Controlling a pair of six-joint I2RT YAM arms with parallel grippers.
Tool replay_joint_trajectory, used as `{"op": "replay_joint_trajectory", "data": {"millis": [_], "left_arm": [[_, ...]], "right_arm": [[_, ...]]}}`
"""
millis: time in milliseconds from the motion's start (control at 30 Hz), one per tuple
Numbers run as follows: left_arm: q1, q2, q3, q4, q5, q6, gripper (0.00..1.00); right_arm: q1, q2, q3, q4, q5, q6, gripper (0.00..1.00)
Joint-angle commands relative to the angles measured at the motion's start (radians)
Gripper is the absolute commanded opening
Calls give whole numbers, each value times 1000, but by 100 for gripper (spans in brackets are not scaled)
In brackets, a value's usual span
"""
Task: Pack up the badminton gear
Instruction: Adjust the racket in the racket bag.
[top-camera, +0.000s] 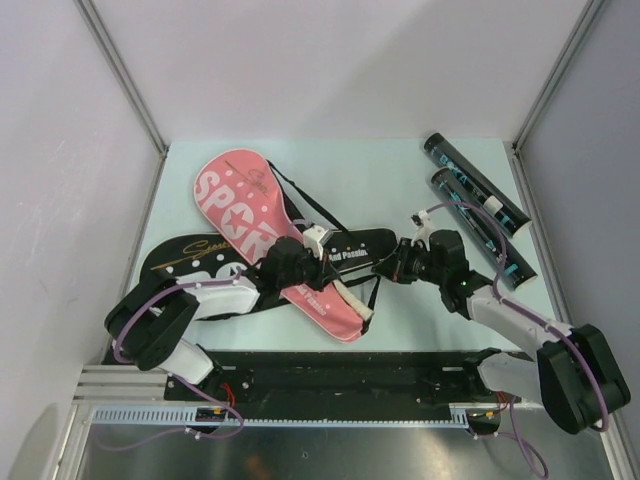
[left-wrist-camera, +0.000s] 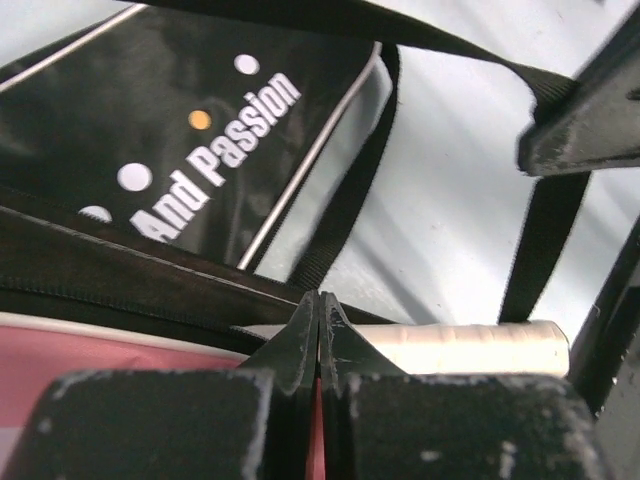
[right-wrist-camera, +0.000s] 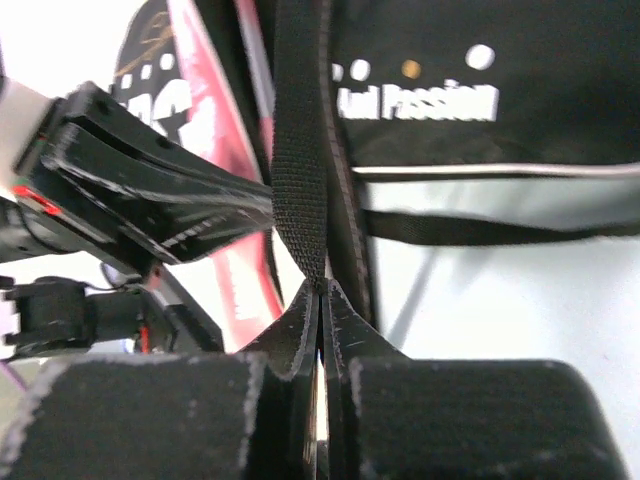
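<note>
**Both grippers closed at the racket covers**

Pink racket cover (top-camera: 240, 210) is seen lying across black racket cover (top-camera: 175, 262), from the centre of the table (top-camera: 400, 170) toward ten o'clock. A pale handle (left-wrist-camera: 470, 346) is exposed at its five o'clock end. Two dark tubes (top-camera: 472, 216) are laid at two o'clock. Left gripper (left-wrist-camera: 318, 325) — jaws pressed together at the cover's edge; anything pinched cannot be told. Right gripper (right-wrist-camera: 320, 300) — clamped on black strap (right-wrist-camera: 300, 150).

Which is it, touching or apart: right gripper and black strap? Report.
Touching. Right wrist view: the right gripper pinches the black strap between shut fingertips.
</note>
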Motion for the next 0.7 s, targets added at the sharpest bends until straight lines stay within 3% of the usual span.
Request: {"op": "replay_joint_trajectory", "data": {"millis": [0, 167, 333, 467, 667], "left_arm": [[66, 35, -58, -20, -160, -56, 0], [71, 98, -63, 36, -154, -78, 0], [74, 127, -63, 69, -159, -99, 0], [76, 140, -67, 86, -169, -127, 0], [79, 186, -58, 107, -177, -144, 0]], "right_arm": [[37, -110, -10, -309, 217, -82, 0], [83, -248, -83, -462, 274, -22, 0], [138, -262, -128, -650, 464, 131, 0], [289, -314, -148, -709, 562, 233, 0], [345, -348, -183, -664, 342, 138, 0]]}}
